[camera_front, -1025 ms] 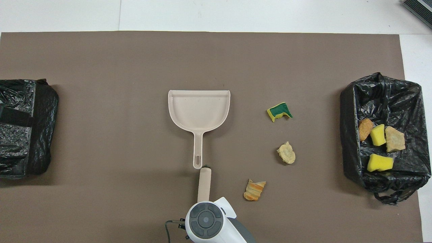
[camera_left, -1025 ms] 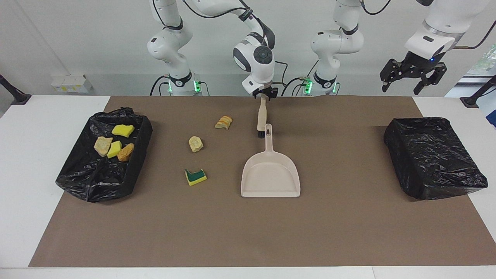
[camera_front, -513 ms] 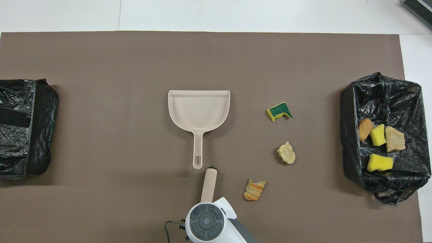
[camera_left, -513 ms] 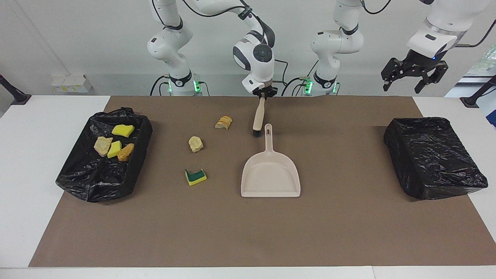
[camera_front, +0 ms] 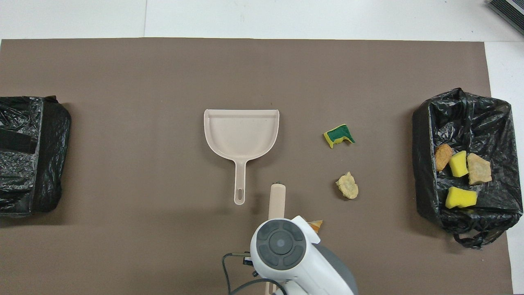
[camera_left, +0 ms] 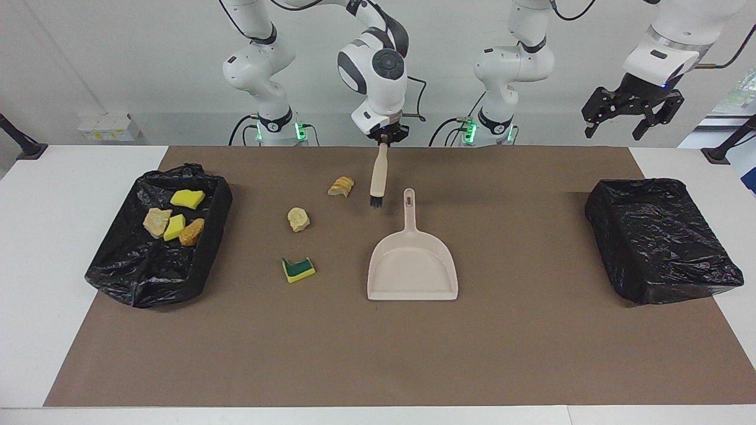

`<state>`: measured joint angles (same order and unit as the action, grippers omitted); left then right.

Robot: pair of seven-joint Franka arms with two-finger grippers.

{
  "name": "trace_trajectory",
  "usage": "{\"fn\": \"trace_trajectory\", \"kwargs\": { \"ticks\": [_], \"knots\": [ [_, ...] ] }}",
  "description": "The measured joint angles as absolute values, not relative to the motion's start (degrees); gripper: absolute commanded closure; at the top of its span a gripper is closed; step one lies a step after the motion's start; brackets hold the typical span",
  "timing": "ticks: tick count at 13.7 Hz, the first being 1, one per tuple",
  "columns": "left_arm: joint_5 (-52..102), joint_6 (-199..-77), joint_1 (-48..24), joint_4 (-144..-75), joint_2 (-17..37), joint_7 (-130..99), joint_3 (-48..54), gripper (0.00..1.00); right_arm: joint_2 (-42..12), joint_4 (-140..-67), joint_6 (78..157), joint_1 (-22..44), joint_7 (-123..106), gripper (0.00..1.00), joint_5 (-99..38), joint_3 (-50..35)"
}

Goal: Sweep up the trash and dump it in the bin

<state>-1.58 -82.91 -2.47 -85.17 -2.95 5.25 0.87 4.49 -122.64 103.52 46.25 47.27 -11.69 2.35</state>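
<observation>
Two black-lined bins are set on the brown mat [camera_left: 378,354]. The open bin [camera_left: 204,260], toward the right arm's end, already contains four scraps: two yellow sponge pieces, a beige lump and an orange-tan chunk. The closed-looking bin [camera_left: 661,236] lies toward the left arm's end.

The beige dustpan [camera_left: 412,265] lies flat at mid-table, its handle toward the robots; it is judged light and rigid, best taken by that handle.

The brush [camera_left: 378,171] is clamped partway along its handle by the right gripper [camera_left: 385,137] and hangs bristles-down, just off the mat it seems. It is judged stiff and light.

Three scraps remain loose on the mat: the green-backed sponge [camera_left: 298,269], soft and springy, so likely to bounce under the bristles; the beige lump [camera_left: 298,219], hard and liable to roll; the crusty chunk [camera_left: 341,186], probably crumbly, nearest the robots.

The left gripper [camera_left: 626,115] is held spread wide and empty, raised above the closed-looking bin, waiting.

Compared with a second ago, the brush has been lifted and carried away from the dustpan handle toward the crusty chunk.
</observation>
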Motion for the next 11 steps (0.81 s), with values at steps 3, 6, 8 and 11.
{"fn": "trace_trajectory", "kwargs": {
  "ticks": [3,6,8,11],
  "knots": [
    [-1.5,-83.2,-2.8,-85.3,-2.9,4.7,1.2,0.0,5.4,-118.9,94.4,40.1,40.1,1.0,-5.9,2.6],
    [-1.2,-83.6,-3.6,-86.0,-2.9,4.7,1.6,0.0,4.8,-118.3,92.1,36.1,32.9,1.0,0.1,2.6],
    [-1.1,-84.5,-5.8,-86.8,-2.8,4.6,1.7,0.0,4.1,-118.4,91.7,33.6,30.1,1.0,3.6,2.6],
    [-0.6,-86.3,-10.7,-90.3,-2.7,3.8,1.9,0.0,3.3,-118.6,91.2,29.2,26.2,1.0,7.0,2.6]
  ]
}}
